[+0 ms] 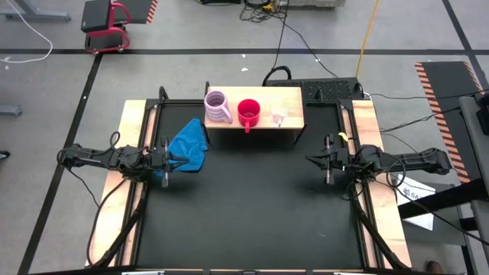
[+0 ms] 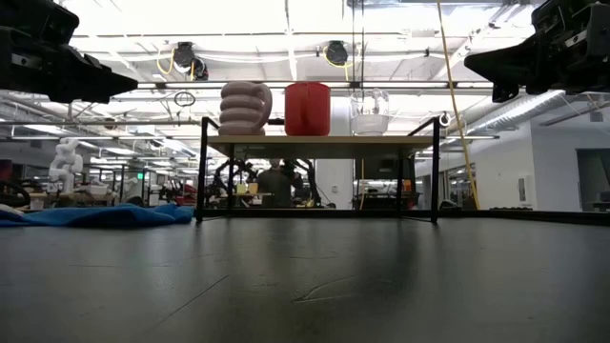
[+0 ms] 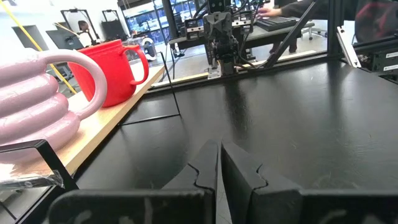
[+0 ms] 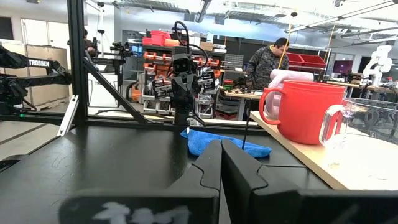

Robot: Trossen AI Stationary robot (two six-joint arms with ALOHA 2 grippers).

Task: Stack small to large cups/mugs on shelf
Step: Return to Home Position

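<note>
Mugs all in a row on the shelf (image 1: 292, 98), at the far side of the dark surface (image 1: 252, 214). The ribbed lilac-pink mug (image 1: 218, 108) stands at the left end, the red mug (image 1: 249, 112) just beside it in the middle, and the clear glass cup (image 1: 278, 116) next along. All three are upright, side by side, not nested. The left end effector (image 1: 180, 160) hovers at the surface's left side, fingers pressed together on nothing, tips over the crumpled blue cloth (image 1: 189, 142). The right end effector (image 1: 312, 160) hangs opposite on the right side, likewise closed and empty. Both are well apart from the shelf.
</note>
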